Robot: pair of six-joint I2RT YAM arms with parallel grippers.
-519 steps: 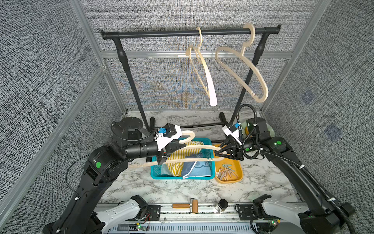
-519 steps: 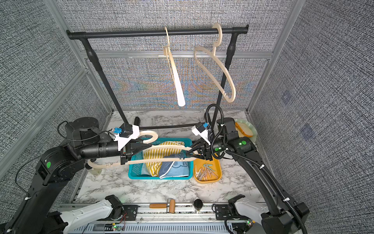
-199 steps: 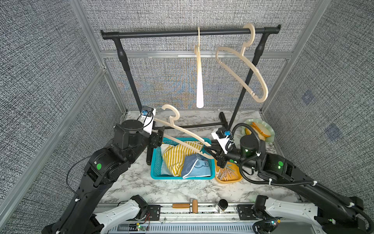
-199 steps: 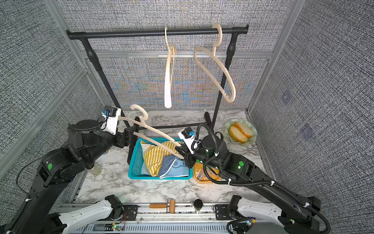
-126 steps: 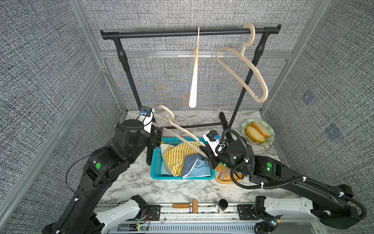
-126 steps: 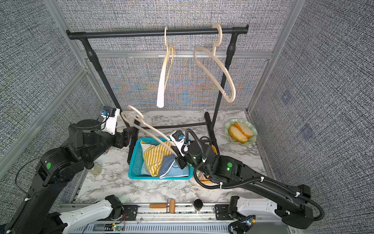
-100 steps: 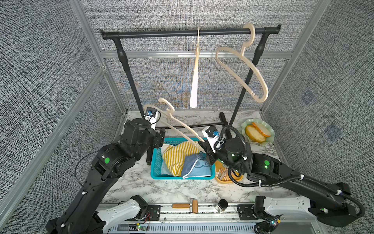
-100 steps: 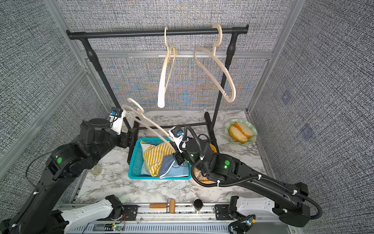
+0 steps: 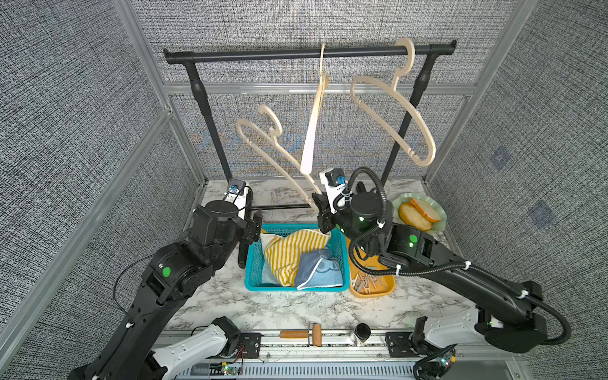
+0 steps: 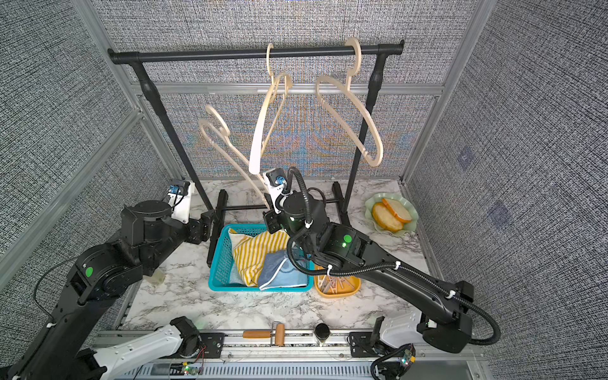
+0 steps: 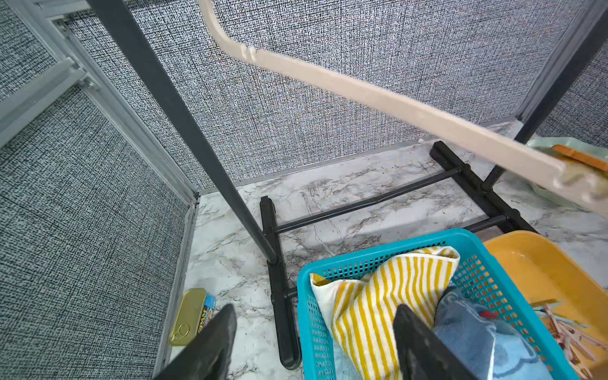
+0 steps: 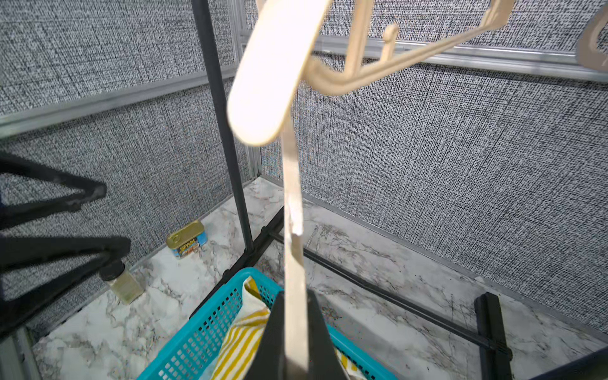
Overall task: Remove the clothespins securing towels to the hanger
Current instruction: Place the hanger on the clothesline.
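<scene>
Looks like wrap-up: the clothespins (image 9: 365, 283) lie piled in the orange tray (image 9: 390, 289) near right, and the towels (image 9: 289, 250) are heaped in the teal basket (image 9: 296, 289) just left of it, with nothing pinned. Behind that, the left end effector (image 11: 314, 309) is released and empty beside the basket's far-left corner. The right end effector (image 12: 294, 339) is clenched on one tip of a bare hanger (image 9: 279, 158), hook up and to the left, below the rail (image 9: 263, 56). Next move, my read: lift the hook over the rail, left of the two hung hangers (image 9: 394, 115). An end grip means a long lever, so go slow and miss the middle one. Can't make out the pin count or colours, or anything under the striped and blue towels. The tray's far end is hidden behind the right arm.
</scene>
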